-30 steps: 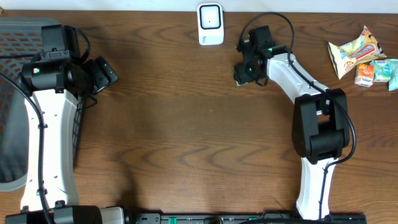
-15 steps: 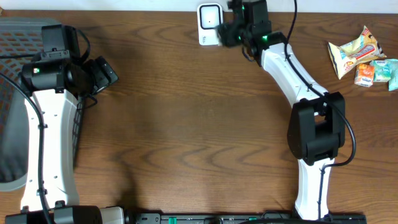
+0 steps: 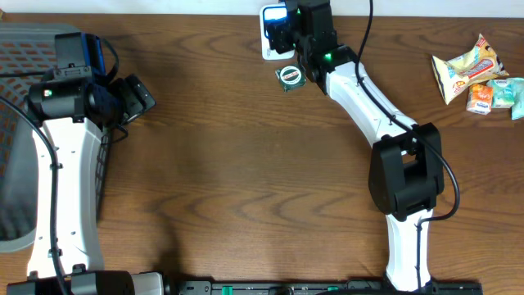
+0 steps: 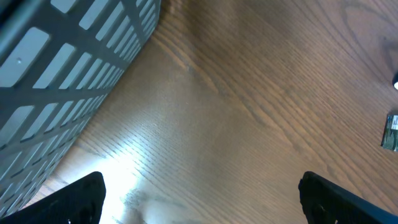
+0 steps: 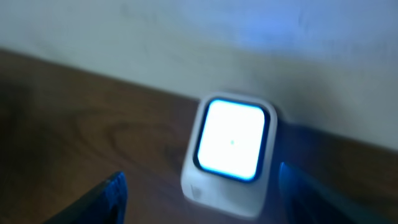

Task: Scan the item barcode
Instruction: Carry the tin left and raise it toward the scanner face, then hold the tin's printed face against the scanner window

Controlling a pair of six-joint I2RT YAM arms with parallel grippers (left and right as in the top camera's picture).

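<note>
Scanner (image 5: 231, 146) glowing, item (image 3: 288, 75) loose beside it.
We judge the scan not yet done: the item lies on the surface (image 3: 246, 164) just beside the scanner; right gripper (image 5: 202, 193) and left gripper (image 4: 199, 199) show wide, empty jaws.

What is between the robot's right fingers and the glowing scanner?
Only bare table lies between the right fingers and the scanner, seen in the right wrist view.

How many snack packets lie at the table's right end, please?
4: a large yellow bag, an orange packet below it, a teal packet beside that, and a fourth packet cut by the frame edge; more may be hidden.
</note>
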